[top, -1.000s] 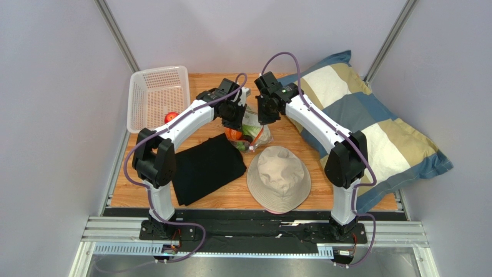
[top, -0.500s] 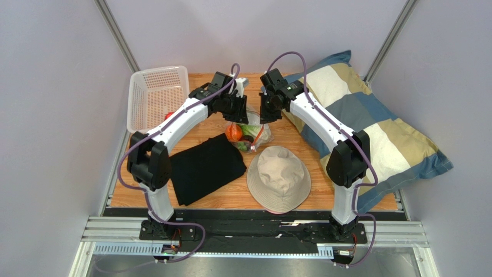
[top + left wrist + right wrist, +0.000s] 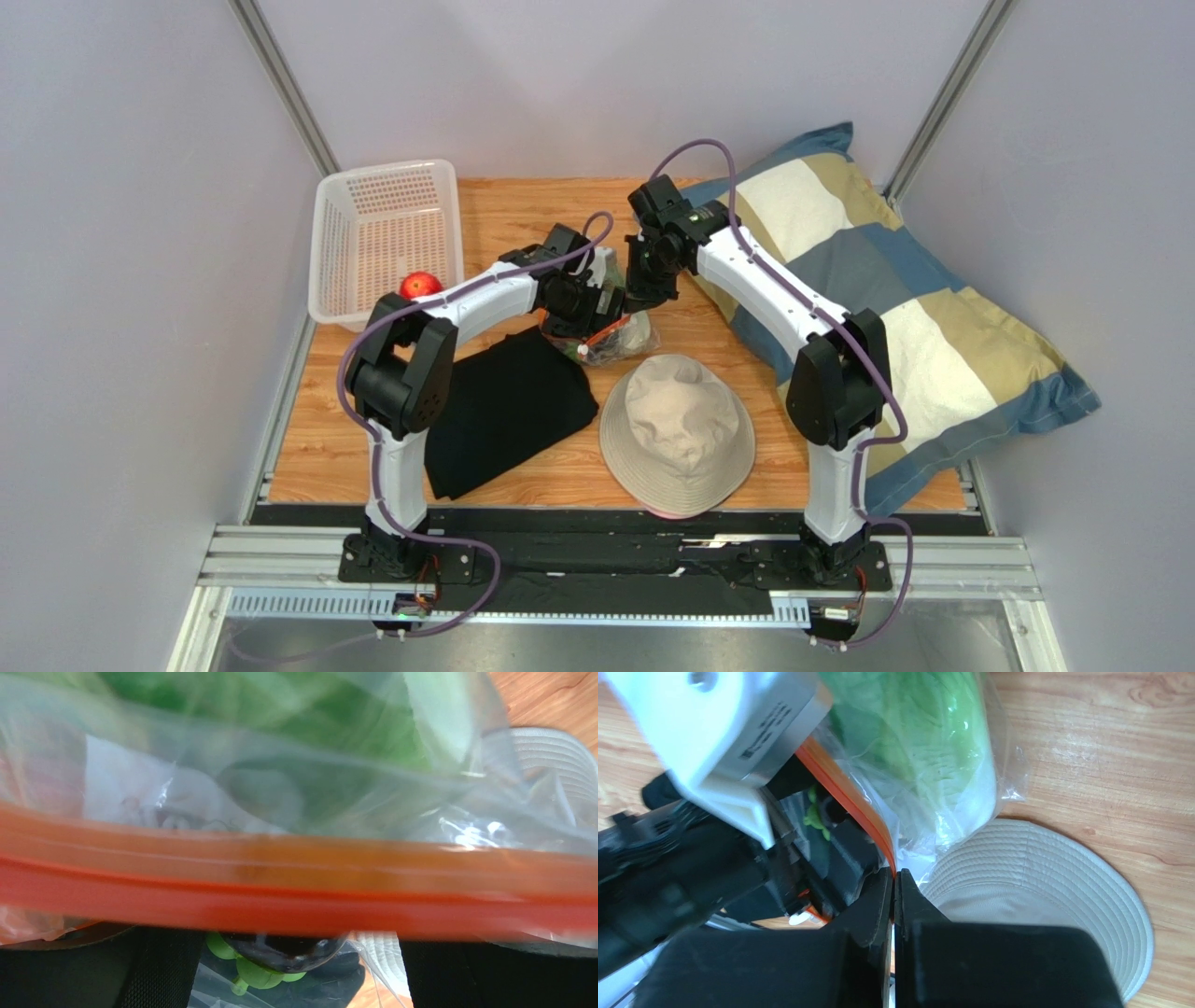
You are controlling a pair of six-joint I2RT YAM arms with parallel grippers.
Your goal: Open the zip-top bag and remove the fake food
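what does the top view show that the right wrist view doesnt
Only the top view: the white basket with a red apple at its near edge, the black cloth and the pillow. Only the right wrist view: the right end effector shut on the orange zip strip, and the green cabbage inside the clear plastic. Both: the zip-top bag and the tan hat.
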